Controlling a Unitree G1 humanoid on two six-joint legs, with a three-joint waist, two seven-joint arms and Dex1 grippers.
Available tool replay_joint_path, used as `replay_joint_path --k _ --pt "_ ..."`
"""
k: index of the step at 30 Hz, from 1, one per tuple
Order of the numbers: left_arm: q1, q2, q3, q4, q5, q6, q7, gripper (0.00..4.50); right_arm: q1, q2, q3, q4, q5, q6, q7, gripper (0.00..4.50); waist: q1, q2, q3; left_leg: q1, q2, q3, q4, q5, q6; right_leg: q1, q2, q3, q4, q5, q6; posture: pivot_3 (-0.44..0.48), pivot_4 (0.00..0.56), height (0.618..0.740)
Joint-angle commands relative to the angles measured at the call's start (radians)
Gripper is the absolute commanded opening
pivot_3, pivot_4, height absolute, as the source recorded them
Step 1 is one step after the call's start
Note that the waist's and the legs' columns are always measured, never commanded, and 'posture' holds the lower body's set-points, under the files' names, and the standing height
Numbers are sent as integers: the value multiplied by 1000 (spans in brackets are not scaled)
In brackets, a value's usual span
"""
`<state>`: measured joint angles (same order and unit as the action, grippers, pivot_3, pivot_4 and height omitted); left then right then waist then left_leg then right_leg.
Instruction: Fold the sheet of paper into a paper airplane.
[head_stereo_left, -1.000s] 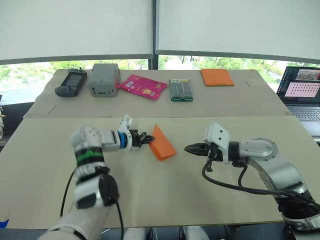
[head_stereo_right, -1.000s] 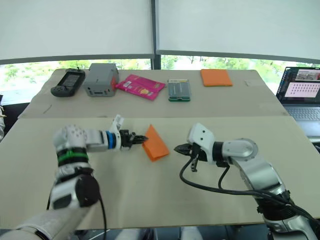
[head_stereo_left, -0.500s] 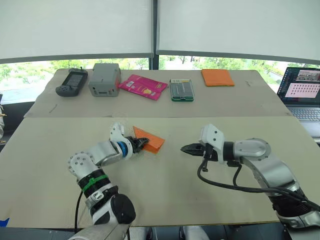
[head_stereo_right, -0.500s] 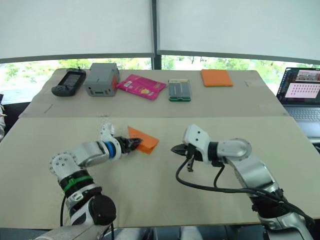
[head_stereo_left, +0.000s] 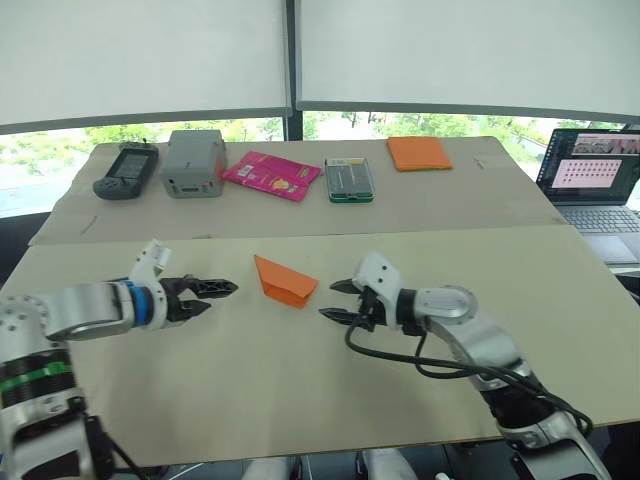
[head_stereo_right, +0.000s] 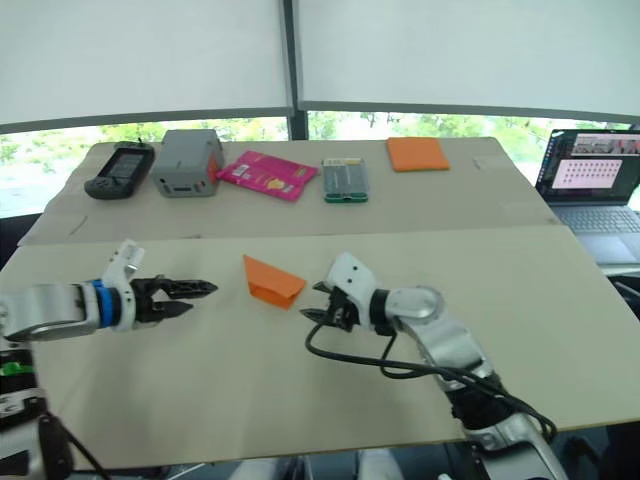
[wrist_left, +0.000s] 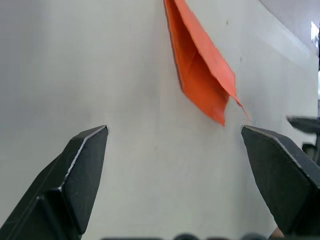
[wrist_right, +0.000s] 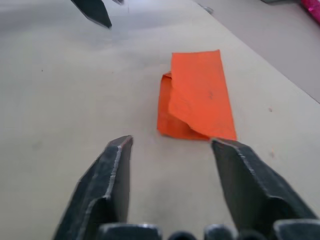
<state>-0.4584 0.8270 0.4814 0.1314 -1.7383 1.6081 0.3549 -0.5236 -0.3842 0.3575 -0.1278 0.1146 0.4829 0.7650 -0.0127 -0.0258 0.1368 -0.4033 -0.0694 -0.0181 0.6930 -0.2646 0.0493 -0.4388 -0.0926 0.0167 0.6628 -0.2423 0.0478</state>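
On the near table (head_stereo_left: 300, 400) the folded sheet of paper (head_stereo_left: 284, 281) lies flat as a layered orange wedge between the two claws, touched by neither. The left gripper (head_stereo_left: 222, 294) sits just to its left with fingers spread and empty; the right gripper (head_stereo_left: 338, 300) waits just to its right, likewise spread and empty. One edge of the wedge seems slightly lifted. Farther back lie a handheld device (head_stereo_left: 119, 170), grey box (head_stereo_left: 194, 163), pink packet (head_stereo_left: 272, 175), green case (head_stereo_left: 349, 179), orange pad (head_stereo_left: 419, 153) and laptop (head_stereo_left: 588, 178).
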Motion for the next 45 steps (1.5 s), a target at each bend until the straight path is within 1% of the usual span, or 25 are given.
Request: replay_joint_path --k 1,3,4,6,7,8,9,11,12,15,16,18,21,23,24,26,30,32,34,40,42,45 --pt "110 163 -95 -301 316 -173 -350 4500 -64 73 38 76 -70 -66 -68 4384 0 1 0 0 -1 0 0 0 0 0 0 0 0 0 0 0 150 740" --pt "244 240 -137 -429 560 -438 -588 4500 -87 112 61 125 -100 -93 -82 4453 -4 1 0 1 -1 1 -2 0 0 0 -1 0 -1 -1 -1 0 150 740" --pt "304 270 -164 -460 668 -549 -659 4500 -99 129 72 154 -114 -108 -87 4453 -1 2 1 3 -2 1 -6 0 -1 1 -1 0 -4 -1 -1 0 150 740" --pt "369 277 -192 -465 787 -671 -745 4500 -127 162 86 226 -147 -134 -111 4453 -1 2 1 4 -2 3 -14 3 -4 3 -3 0 -12 -1 -3 0 150 740" --pt "382 271 -203 -458 839 -728 -778 4500 -138 174 89 257 -157 -138 -117 4453 0 2 1 4 -2 3 -16 4 -5 2 -2 -1 -15 0 -4 0 150 740" --pt "370 257 -203 -433 838 -722 -794 4500 -151 184 88 288 -174 -157 -133 4453 0 2 1 4 -1 2 -16 5 -5 2 -2 -2 -15 0 -4 0 150 740" --pt "351 239 -195 -408 808 -695 -815 4500 -160 193 81 312 -181 -174 -145 4453 0 2 1 3 0 2 -17 5 -5 2 -1 -2 -15 0 -5 0 150 740" --pt "333 211 -176 -398 783 -691 -872 4500 -172 208 60 345 -186 -198 -168 4453 0 2 1 3 0 0 -16 6 -6 1 -1 -3 -14 0 -5 0 150 740" --pt "344 218 -186 -410 814 -718 -912 4500 -179 203 64 356 -199 -219 -168 3939 -2 2 1 3 0 0 -16 6 -6 1 -1 -3 -14 0 -5 0 150 740" --pt "353 203 -202 -428 870 -776 -983 4500 -187 166 92 379 -263 -313 -170 2953 -8 2 1 1 0 0 -17 6 -5 0 -1 -3 -13 0 -5 0 150 740" --pt "347 192 -200 -423 872 -777 -993 4500 -184 162 89 380 -266 -332 -169 2658 -8 2 1 1 0 0 -17 6 -4 0 -1 -3 -13 0 -5 0 150 740" --pt "347 202 -221 -416 905 -784 -1030 4500 -171 173 62 370 -239 -340 -161 1905 -9 2 1 1 0 0 -17 6 -4 1 -1 -3 -13 0 -5 0 150 740" --pt "343 198 -222 -413 891 -772 -1111 4500 -149 151 58 353 -239 -368 -129 886 -14 2 1 0 1 0 -17 6 -4 2 0 -2 -13 0 -5 0 150 740" --pt "314 194 -227 -396 886 -767 -1156 4500 -140 124 53 347 -243 -413 -100 181 -17 2 1 0 2 0 -17 6 -4 1 0 -2 -13 0 -5 0 150 740" --pt "298 197 -235 -384 891 -769 -1183 4500 -141 107 56 344 -246 -445 -81 40 -16 2 1 0 2 0 -17 6 -4 2 0 -3 -13 0 -5 0 150 740" --pt "255 212 -262 -355 898 -768 -1251 4500 -153 52 57 324 -254 -544 -33 40 -12 2 1 -1 1 -1 -16 6 -4 2 0 -3 -13 0 -5 0 150 740" --pt "202 219 -310 -314 939 -773 -1332 4500 -151 -35 48 311 -236 -693 59 40 -13 2 1 -1 1 0 -15 6 -3 2 0 -3 -13 0 -5 0 150 740" --pt "169 216 -354 -305 954 -774 -1387 4500 -119 -140 45 292 -191 -856 177 40 -12 2 1 -1 1 0 -16 6 -3 2 1 -3 -13 0 -5 0 150 740" --pt "140 203 -385 -300 964 -776 -1426 4500 -101 -210 43 295 -154 -980 259 40 -5 2 1 -2 1 0 -15 5 -2 2 0 -3 -13 0 -5 0 150 740" --pt "64 135 -465 -254 1065 -850 -1456 4500 -84 -276 43 356 -116 -1172 346 40 -7 2 1 -1 2 1 -14 4 -1 4 0 -2 -14 0 -5 0 150 740" --pt "38 107 -496 -248 1091 -883 -1478 4500 -63 -297 43 362 -105 -1192 372 40 -3 2 1 -1 3 1 -14 4 -1 3 0 -2 -14 0 -5 0 150 740" --pt "-15 38 -559 -211 1165 -965 -1485 4500 -33 -307 43 360 -111 -1202 372 40 3 2 1 -1 3 1 -13 4 -1 4 0 -2 -14 0 -5 0 150 740"
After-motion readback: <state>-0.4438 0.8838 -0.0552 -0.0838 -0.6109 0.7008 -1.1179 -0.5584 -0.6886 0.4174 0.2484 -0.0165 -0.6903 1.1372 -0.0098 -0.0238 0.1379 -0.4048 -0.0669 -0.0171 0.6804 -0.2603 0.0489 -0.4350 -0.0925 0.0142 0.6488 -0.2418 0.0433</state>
